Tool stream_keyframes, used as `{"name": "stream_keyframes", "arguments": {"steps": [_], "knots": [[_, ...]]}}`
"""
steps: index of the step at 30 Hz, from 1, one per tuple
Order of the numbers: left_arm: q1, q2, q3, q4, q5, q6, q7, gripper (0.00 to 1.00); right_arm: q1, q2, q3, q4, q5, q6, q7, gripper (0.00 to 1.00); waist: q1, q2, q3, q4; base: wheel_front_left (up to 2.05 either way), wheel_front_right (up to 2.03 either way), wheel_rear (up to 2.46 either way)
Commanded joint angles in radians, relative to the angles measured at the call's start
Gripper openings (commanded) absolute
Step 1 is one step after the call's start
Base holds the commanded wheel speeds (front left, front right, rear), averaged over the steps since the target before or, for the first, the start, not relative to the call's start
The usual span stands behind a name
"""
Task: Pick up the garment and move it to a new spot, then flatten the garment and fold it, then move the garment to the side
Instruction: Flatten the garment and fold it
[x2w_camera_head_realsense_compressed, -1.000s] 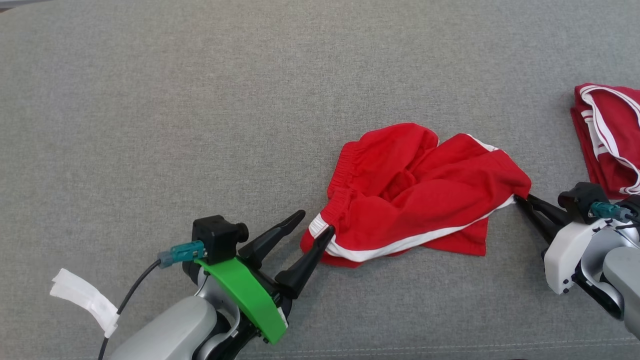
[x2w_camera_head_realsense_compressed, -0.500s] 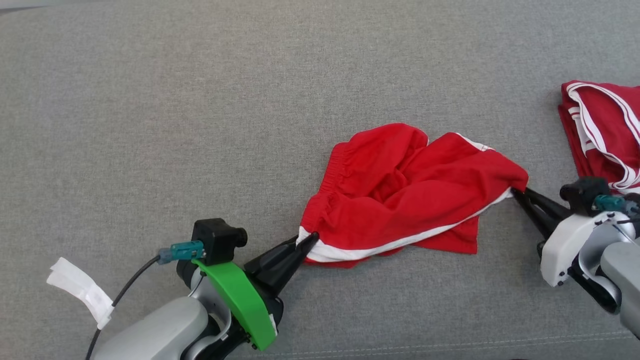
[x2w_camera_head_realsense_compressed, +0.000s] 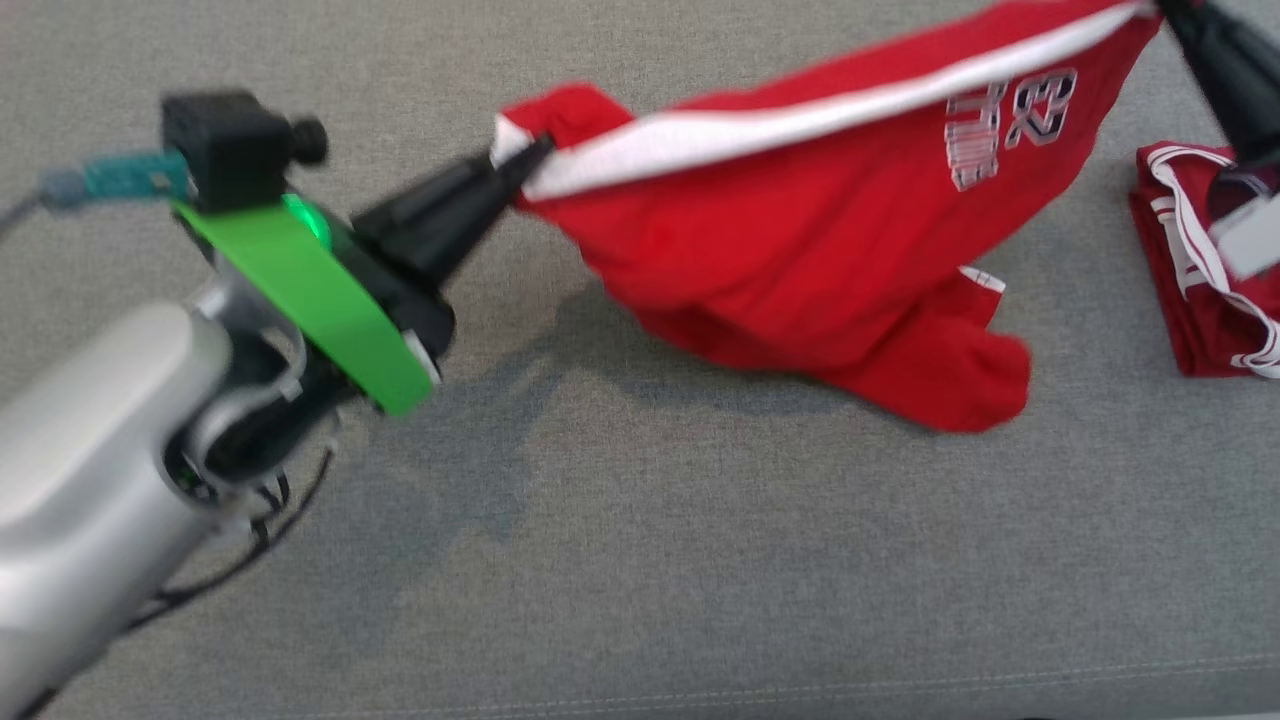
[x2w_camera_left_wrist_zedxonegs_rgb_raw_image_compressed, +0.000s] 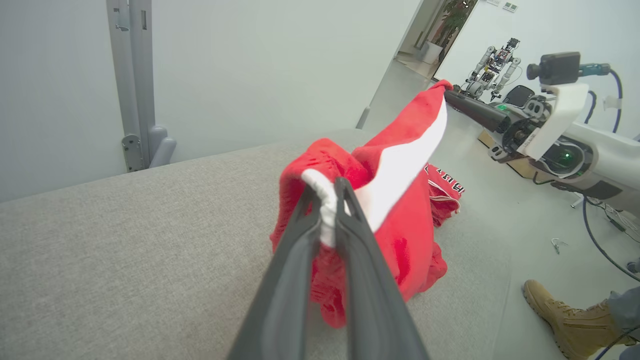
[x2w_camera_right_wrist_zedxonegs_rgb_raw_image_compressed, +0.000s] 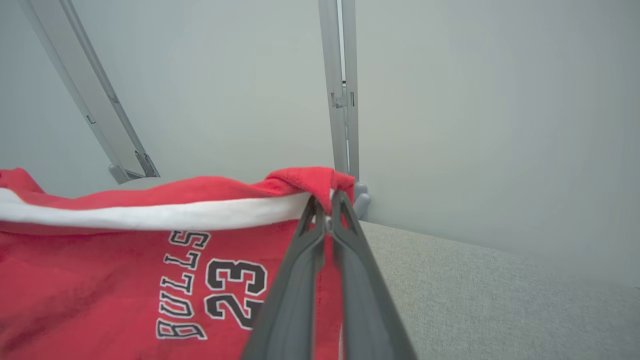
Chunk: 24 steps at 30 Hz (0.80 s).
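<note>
The garment (x2w_camera_head_realsense_compressed: 800, 250) is a pair of red shorts with a white side stripe and black-and-white lettering. It hangs in the air above the grey cushion, stretched between both arms. My left gripper (x2w_camera_head_realsense_compressed: 525, 160) is shut on its left corner, with the white stripe pinched between the fingers (x2w_camera_left_wrist_zedxonegs_rgb_raw_image_compressed: 327, 202). At the upper right my right gripper (x2w_camera_head_realsense_compressed: 1165, 8) is shut on the other corner, seen close in the right wrist view (x2w_camera_right_wrist_zedxonegs_rgb_raw_image_compressed: 325, 200). The shorts' lower leg (x2w_camera_head_realsense_compressed: 950, 370) droops toward the cushion. The left wrist view also shows the right arm (x2w_camera_left_wrist_zedxonegs_rgb_raw_image_compressed: 550, 130).
A second red garment with white trim (x2w_camera_head_realsense_compressed: 1200, 270) lies folded on the cushion at the right. The grey cushion (x2w_camera_head_realsense_compressed: 600, 550) spreads wide in front and to the left. A person's tan boot (x2w_camera_left_wrist_zedxonegs_rgb_raw_image_compressed: 565, 315) stands on the floor beside the cushion. Metal posts (x2w_camera_right_wrist_zedxonegs_rgb_raw_image_compressed: 342, 100) rise behind.
My left gripper closed on the shorts' left corner. Both grippers then rose, lifting the shorts off the cushion and pulling them taut. The head camera also shifted.
</note>
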Motion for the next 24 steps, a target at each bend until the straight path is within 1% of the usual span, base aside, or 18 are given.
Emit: {"name": "stream_keyframes", "arguments": {"steps": [1,3,5,7,8,10,12,13,14,15,16,17,18,20,22,23,24], "knots": [[-0.053,0.0,0.021,0.023,-0.011,0.008,0.018,0.0,-0.046,0.012,-0.023,0.0,0.006,-0.002,0.014,0.0,0.0,0.0,0.05,0.007,0.0,0.0,0.0],[-0.154,-0.022,0.062,0.082,-0.028,0.022,0.049,0.0,-0.131,0.039,-0.061,0.025,-0.019,-0.002,0.05,0.0,0.0,0.0,0.089,0.008,0.0,0.0,0.0],[-0.259,-0.057,0.097,0.163,-0.024,0.038,0.062,0.0,-0.228,0.092,-0.099,0.081,-0.048,-0.002,0.078,0.0,0.0,0.0,0.13,0.012,0.0,0.0,0.0],[-0.356,-0.098,0.127,0.268,-0.004,0.057,0.051,0.0,-0.34,0.171,-0.15,0.17,-0.097,-0.002,0.071,0.0,0.0,0.0,0.168,0.01,0.0,0.0,0.0],[-0.4,-0.121,0.138,0.333,0.017,0.068,0.032,0.0,-0.392,0.22,-0.161,0.216,-0.13,-0.002,0.063,0.0,0.0,0.0,0.18,0.007,0.0,0.0,0.0],[-0.491,-0.166,0.161,0.448,0.06,0.09,-0.031,0.0,-0.512,0.313,-0.22,0.323,-0.207,-0.002,0.005,0.0,0.0,0.0,0.205,-0.002,0.0,0.0,0.0],[-0.583,-0.204,0.178,0.551,0.131,0.106,-0.134,0.0,-0.631,0.401,-0.281,0.407,-0.275,-0.002,-0.064,0.0,0.0,0.0,0.239,-0.008,0.0,0.0,0.0],[-0.611,-0.222,0.181,0.594,0.165,0.108,-0.19,0.0,-0.674,0.441,-0.308,0.434,-0.303,-0.002,-0.089,0.0,0.0,0.0,0.252,-0.009,0.0,0.0,0.0],[-0.632,-0.241,0.192,0.636,0.185,0.109,-0.225,0.0,-0.706,0.48,-0.335,0.458,-0.327,-0.002,-0.104,0.0,0.0,0.0,0.262,-0.011,0.0,0.0,0.0],[-0.647,-0.256,0.208,0.664,0.212,0.101,-0.247,0.0,-0.727,0.513,-0.358,0.471,-0.339,-0.002,-0.112,0.0,0.0,0.0,0.272,-0.013,0.0,0.0,0.0],[-0.654,-0.285,0.254,0.691,0.253,0.074,-0.262,0.0,-0.731,0.562,-0.386,0.47,-0.362,-0.002,-0.119,0.0,0.0,0.0,0.289,-0.015,0.0,0.0,0.0],[-0.639,-0.294,0.3,0.677,0.291,0.061,-0.264,0.0,-0.706,0.577,-0.386,0.453,-0.371,-0.002,-0.119,0.0,0.0,0.0,0.294,-0.017,0.0,0.0,0.0],[-0.639,-0.294,0.3,0.677,0.291,0.061,-0.264,0.0,-0.706,0.577,-0.386,0.453,-0.371,-0.002,-0.119,0.0,0.0,0.0,0.294,-0.017,0.0,0.0,0.0],[-0.525,-0.319,0.366,0.644,0.372,0.033,-0.261,0.0,-0.609,0.587,-0.368,0.403,-0.379,-0.002,-0.119,0.0,0.0,0.0,0.291,-0.018,0.0,0.0,0.0],[-0.398,-0.338,0.435,0.582,0.453,0.012,-0.261,0.0,-0.479,0.584,-0.353,0.331,-0.359,-0.002,-0.12,0.0,0.0,0.0,0.28,-0.02,0.0,0.0,0.0],[-0.33,-0.338,0.474,0.543,0.493,0.007,-0.261,0.0,-0.408,0.568,-0.347,0.287,-0.372,-0.001,-0.12,0.0,0.0,0.0,0.27,-0.022,0.0,0.0,0.0],[-0.248,-0.345,0.509,0.502,0.526,0.003,-0.263,0.0,-0.324,0.569,-0.357,0.247,-0.351,-0.001,-0.12,0.0,0.0,0.0,0.261,-0.023,0.0,0.0,0.0]]}}
